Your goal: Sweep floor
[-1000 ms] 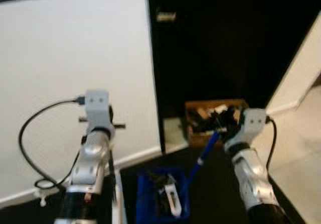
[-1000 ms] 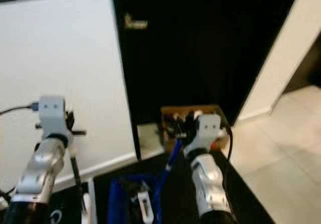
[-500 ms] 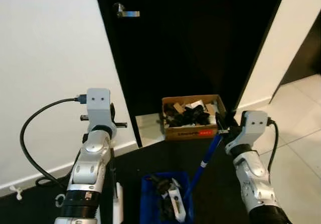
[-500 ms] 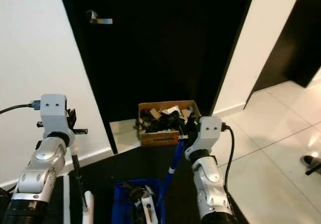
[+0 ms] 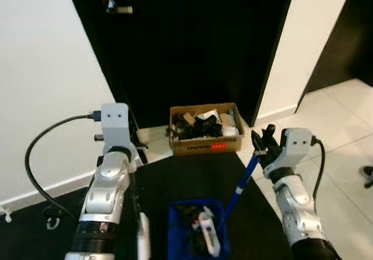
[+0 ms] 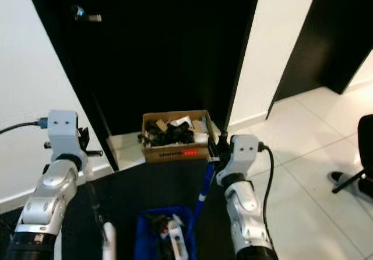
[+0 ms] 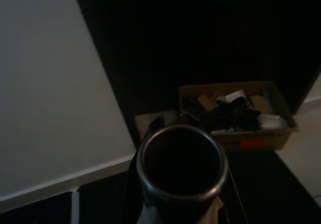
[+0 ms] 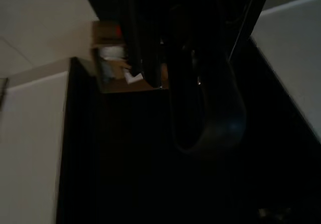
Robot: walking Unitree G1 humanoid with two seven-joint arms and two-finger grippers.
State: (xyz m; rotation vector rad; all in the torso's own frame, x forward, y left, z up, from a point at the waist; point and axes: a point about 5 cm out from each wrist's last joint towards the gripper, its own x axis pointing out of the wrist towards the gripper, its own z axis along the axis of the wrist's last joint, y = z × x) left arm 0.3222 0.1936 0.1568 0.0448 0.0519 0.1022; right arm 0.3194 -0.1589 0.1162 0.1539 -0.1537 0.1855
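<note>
jaws before cardboard box (image 5: 204,130), door (image 5: 192,38)

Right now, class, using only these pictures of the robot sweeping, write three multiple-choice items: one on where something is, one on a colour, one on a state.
1. Where does the cardboard box stand?
A. On the floor at the foot of the black door
B. On a chair
C. Inside the bin

2. What colour is the bin between the robot's arms?
A. Red
B. Blue
C. Green

3. What is the right tool doing?
A. Hanging free
B. Resting in the box
C. Shut on the blue handle

Answers:
1 A, the box sits on the pale floor strip against the black door.
2 B, its rim and walls are blue.
3 C, the black fingers close around the top of the blue handle, which slants down toward the bin.
</note>
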